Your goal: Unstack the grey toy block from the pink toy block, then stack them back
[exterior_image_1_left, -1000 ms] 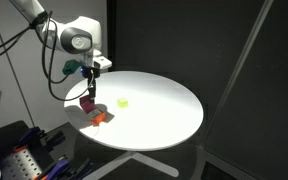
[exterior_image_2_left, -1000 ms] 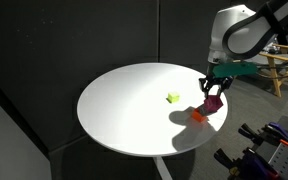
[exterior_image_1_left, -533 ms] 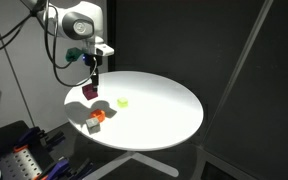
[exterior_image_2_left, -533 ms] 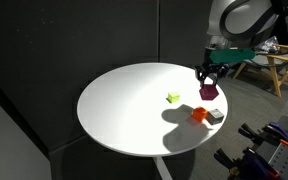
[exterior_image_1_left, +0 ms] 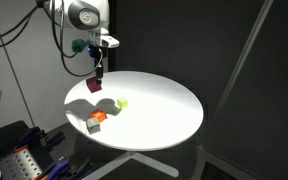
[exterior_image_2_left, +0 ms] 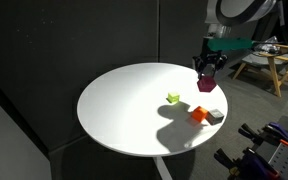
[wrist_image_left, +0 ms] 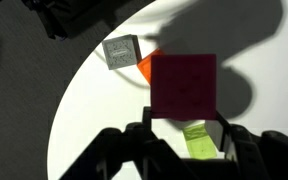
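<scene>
Right now the gripper (exterior_image_1_left: 97,72) is hanging above the table (exterior_image_1_left: 164,112), its fingers (wrist_image_left: 228,137) pinching the pink block (exterior_image_1_left: 94,86) from two opposite sides. The block is in the air, clear of the tabletop, with open space showing under it in both exterior views. In the wrist view the pink block (wrist_image_left: 184,87) is filling the gap between the two fingers, its top face square to the camera.

Below it, the grey block (exterior_image_1_left: 92,125) and the orange block (exterior_image_1_left: 99,117) are sitting side by side close to the rim, seemingly touching. In an exterior view the grey block (exterior_image_2_left: 214,116) is lying on the outer side, nearest the edge, with the orange block (exterior_image_2_left: 198,115) just inside it. The wrist view is showing the grey block (wrist_image_left: 121,50) right by the curved rim and the orange block (wrist_image_left: 144,68) partly hidden behind the pink one.

The green block (exterior_image_2_left: 173,97) is resting alone further in, well apart from that pair. In the wrist view the green block (wrist_image_left: 197,138) is lying below the pink one, between the fingers.

Most of the round top is lying bare on the side away from the arm. The arm's shadow (exterior_image_2_left: 176,125) is falling across the surface beside the orange block.
</scene>
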Controlling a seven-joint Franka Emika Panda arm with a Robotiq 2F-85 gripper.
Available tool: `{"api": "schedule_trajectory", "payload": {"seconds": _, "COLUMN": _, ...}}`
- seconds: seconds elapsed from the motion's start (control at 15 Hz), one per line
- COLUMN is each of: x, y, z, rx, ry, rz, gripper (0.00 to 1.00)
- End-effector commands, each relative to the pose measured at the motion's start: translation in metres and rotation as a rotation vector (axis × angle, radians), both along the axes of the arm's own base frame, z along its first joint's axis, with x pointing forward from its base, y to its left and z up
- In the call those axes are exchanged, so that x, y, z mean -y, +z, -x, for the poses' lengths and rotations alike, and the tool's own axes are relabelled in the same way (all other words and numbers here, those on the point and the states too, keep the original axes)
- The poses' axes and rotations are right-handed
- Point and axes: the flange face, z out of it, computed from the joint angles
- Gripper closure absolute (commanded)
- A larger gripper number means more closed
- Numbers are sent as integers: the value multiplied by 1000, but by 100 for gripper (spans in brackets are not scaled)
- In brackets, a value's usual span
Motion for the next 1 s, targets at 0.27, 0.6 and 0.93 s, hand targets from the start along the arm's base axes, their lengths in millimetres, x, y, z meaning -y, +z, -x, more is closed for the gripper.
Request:
{"api": "schedule_trajectory", "payload": {"seconds": 0.27, "x": 16, "y": -4, "z": -26, "rx": -111, "ry": 27, "rz": -70, "gripper": 69}}
{"api": "schedule_trajectory", "payload": {"seconds": 0.6, "x": 27, "y": -19, "z": -43, "rx": -120, "ry": 20, "rz": -53, "gripper": 69}}
{"api": "schedule_trajectory", "payload": {"seconds": 0.93, "x": 38, "y": -34, "z": -51, "rx": -132, "ry": 6, "rz": -52, "gripper": 69}}
